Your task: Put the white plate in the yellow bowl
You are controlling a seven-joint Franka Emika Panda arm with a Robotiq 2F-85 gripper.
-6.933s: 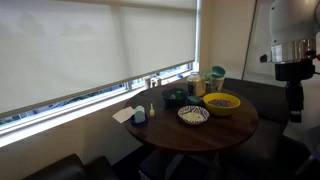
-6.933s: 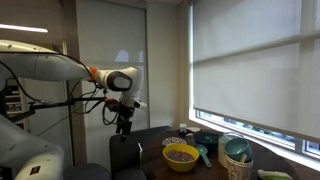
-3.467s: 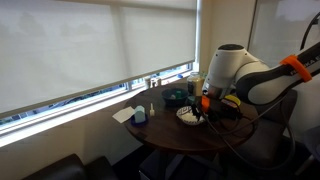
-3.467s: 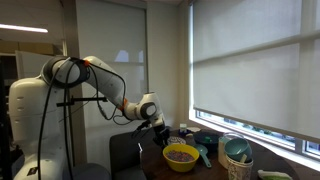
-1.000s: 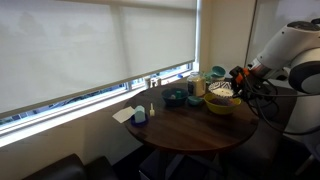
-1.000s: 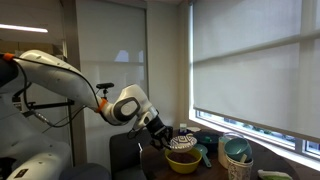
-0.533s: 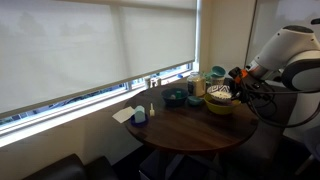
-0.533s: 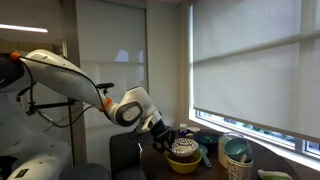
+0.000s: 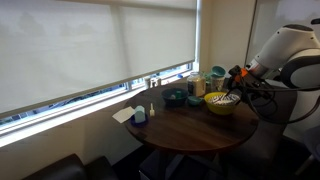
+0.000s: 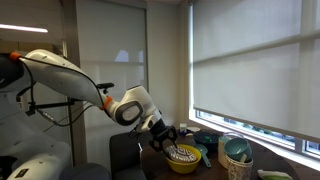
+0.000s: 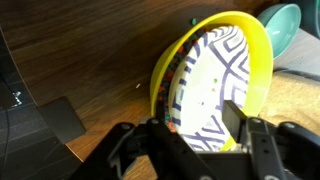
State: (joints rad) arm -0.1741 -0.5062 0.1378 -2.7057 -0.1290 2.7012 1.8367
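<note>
The yellow bowl [image 9: 221,105] stands on the far side of the round wooden table [image 9: 185,137]; it also shows in an exterior view [image 10: 181,163] and in the wrist view [image 11: 256,58]. The white plate [image 9: 221,98] with a dark blue pattern lies inside the bowl, seen in an exterior view [image 10: 182,153] and in the wrist view [image 11: 205,80]. My gripper [image 11: 193,125] hangs just over the bowl's near edge with its fingers spread wide on either side of the plate. It also shows in both exterior views [image 9: 237,93] [image 10: 165,141].
A dark green bowl [image 9: 175,97], a teal cup [image 9: 217,73] and small bottles stand along the window side. A white napkin [image 9: 124,114] and a blue item [image 9: 140,117] lie at the table's other edge. A teal bowl [image 10: 238,152] stands near the yellow bowl.
The plate was held up above the yellow bowl; now it lies down inside it. The gripper has moved across to the bowl's edge, slightly lower.
</note>
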